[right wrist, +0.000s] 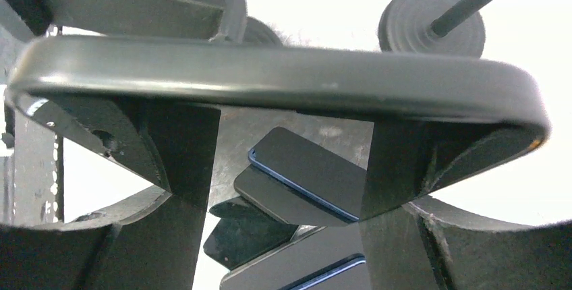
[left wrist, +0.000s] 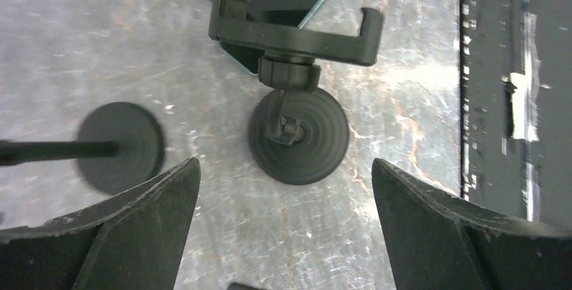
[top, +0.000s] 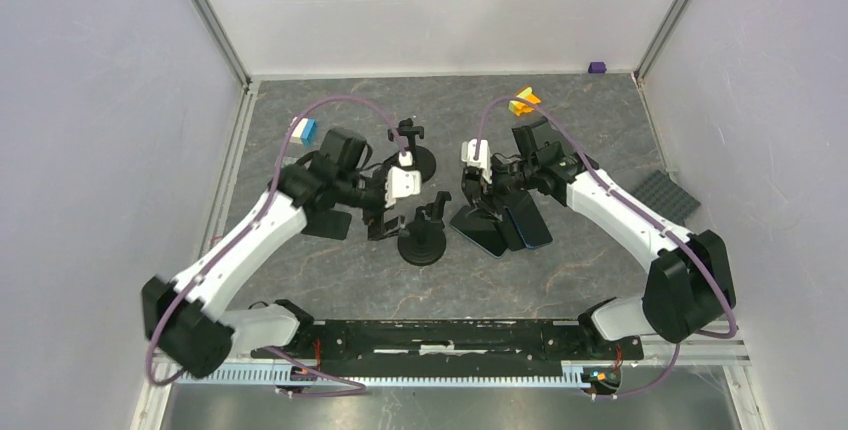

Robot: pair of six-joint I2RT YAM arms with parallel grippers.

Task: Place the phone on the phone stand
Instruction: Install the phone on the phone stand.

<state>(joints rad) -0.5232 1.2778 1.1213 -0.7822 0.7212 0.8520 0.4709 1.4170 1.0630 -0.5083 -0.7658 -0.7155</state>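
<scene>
While R gripper [right wrist: 290, 114] pinches the phone [right wrist: 283, 77], held off the table [top: 560, 130] near the stand [left wrist: 297, 34], that stand sits empty under L gripper [left wrist: 284, 168], fingers spread wide. Pickup looks done; left: carry phone over, seat it in stand.

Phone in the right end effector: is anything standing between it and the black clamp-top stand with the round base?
Nothing visible lies between the dark slim phone and the black clamp-top stand. The open left end effector hangs close to that stand, though, and may crowd the cradle.
</scene>
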